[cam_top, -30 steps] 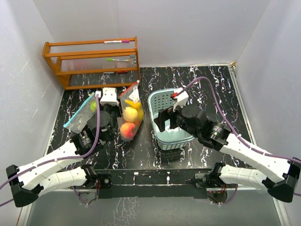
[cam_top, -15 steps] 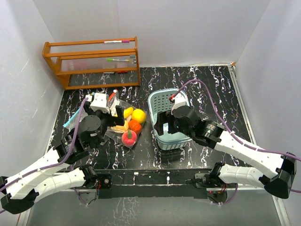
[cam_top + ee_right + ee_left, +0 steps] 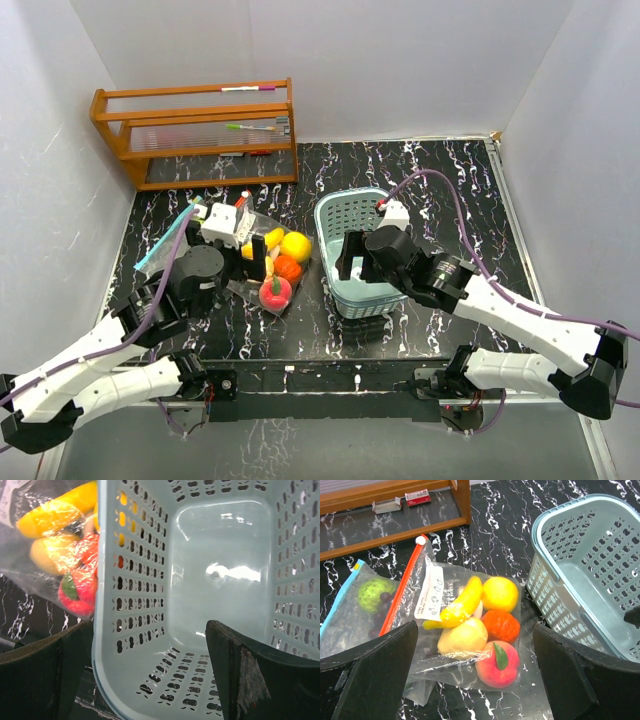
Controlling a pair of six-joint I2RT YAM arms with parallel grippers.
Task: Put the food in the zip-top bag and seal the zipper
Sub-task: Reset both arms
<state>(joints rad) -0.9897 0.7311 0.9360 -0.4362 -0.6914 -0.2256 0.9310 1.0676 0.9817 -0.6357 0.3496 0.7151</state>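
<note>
The zip-top bag (image 3: 429,599) with a red zipper (image 3: 402,597) lies flat on the black table. Inside it is the food: a yellow banana (image 3: 460,602), a lemon (image 3: 500,594), an orange (image 3: 501,626), a pear (image 3: 462,637) and a peach (image 3: 497,665). In the top view the bagged food (image 3: 283,268) lies left of the basket. My left gripper (image 3: 475,680) (image 3: 250,262) hangs open over the bag's lower end, holding nothing. My right gripper (image 3: 150,675) (image 3: 350,268) is open above the near end of the basket, nothing between its fingers.
A pale teal lattice basket (image 3: 350,205) (image 3: 107,580) stands right of the bag, with nothing in it. A second bag with a blue zipper (image 3: 347,617) holds a green fruit (image 3: 375,594) at the left. A wooden rack (image 3: 195,130) stands at the back left.
The left gripper has opened and let go of the bag, which has dropped from upright to lying flat. The right gripper stays open over the basket, shifted slightly.
</note>
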